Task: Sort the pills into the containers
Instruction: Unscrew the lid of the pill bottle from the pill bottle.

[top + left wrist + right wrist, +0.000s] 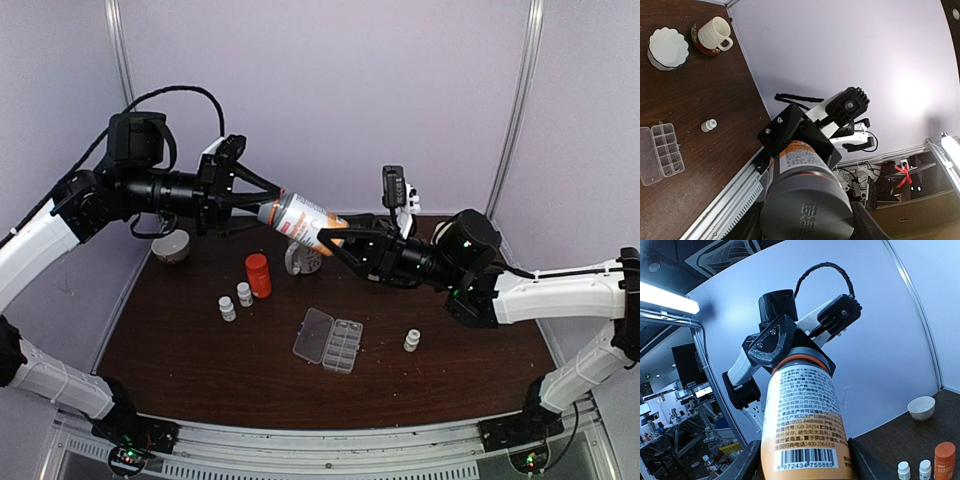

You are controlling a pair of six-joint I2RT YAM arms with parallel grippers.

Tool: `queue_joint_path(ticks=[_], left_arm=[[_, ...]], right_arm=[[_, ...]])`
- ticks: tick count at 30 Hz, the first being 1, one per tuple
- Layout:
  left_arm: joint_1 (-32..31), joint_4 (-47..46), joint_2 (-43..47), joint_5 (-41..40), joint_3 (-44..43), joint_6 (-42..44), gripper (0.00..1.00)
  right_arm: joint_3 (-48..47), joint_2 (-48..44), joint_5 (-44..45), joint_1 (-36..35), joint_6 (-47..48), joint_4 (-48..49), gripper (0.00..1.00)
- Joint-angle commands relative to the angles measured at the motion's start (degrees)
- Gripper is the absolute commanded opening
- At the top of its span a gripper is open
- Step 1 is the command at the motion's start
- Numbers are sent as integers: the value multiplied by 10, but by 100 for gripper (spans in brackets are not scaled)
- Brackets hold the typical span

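Dark wood-grain table (200, 350); clear plastic organizer box (341, 346); glossy paper-labelled bottle (300, 221).

The orange-and-white bottle (801, 382) bears a label (807, 420) of small Chinese print, with "GB 24154", a number beginning "400-156", and "6 972434 755860" under its barcode (807, 458).

**Organizer box laid open, lid flat**

A clear, flat, rectangular organizer box (343, 346) is seen lying on the dark brown surface (200, 350), near its middle. Its transparent hinged lid (312, 333) is folded fully open and rests flat beside the tray. Two rows of small compartments (667, 150) are exposed, facing upward. No pills are held in them.
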State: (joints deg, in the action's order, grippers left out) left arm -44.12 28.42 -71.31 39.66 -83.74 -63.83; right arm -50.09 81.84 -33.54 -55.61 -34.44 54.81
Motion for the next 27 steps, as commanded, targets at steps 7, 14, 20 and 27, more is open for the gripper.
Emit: queue_joint_path(ticks=[7,14,20,27], left_arm=[[22,-66,21,30,24,-72,0],[60,-8,48,-5,22,-19,0],[67,38,52,-41,18,81,0],[67,177,48,-233,34,283,0]], right_arm=[[54,0,-1,-5,-3,34,0],[69,-13,7,2,-17,46,0],[68,-16,-1,6,-38,48,0],[70,-11,-21,11,-98,62,0]])
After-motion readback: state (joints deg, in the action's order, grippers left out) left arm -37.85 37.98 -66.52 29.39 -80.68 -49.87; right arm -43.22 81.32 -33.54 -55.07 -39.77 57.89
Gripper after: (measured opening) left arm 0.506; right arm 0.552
